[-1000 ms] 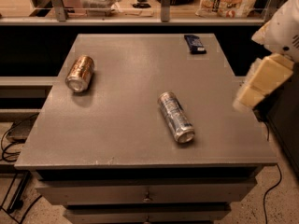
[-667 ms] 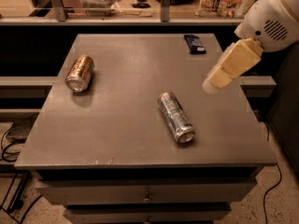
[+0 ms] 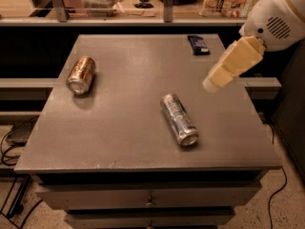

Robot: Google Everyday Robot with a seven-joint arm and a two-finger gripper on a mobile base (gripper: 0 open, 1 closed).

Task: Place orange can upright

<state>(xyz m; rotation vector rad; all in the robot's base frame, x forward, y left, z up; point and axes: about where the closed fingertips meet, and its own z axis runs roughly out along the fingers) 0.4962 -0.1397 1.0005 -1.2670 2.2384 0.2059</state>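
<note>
The gripper [image 3: 212, 83] hangs over the right side of the table [image 3: 119, 132], tilted down toward the left. I honestly can't tell how far open it is from here. It's well apart from both cans and isn't touching either. Count on the table: 1 orange can [image 3: 81, 75], lying on its side near the left edge, 1 silver can [image 3: 179, 119] on its side around the middle, and 1 small dark packet [image 3: 198, 44] at the back.
</note>
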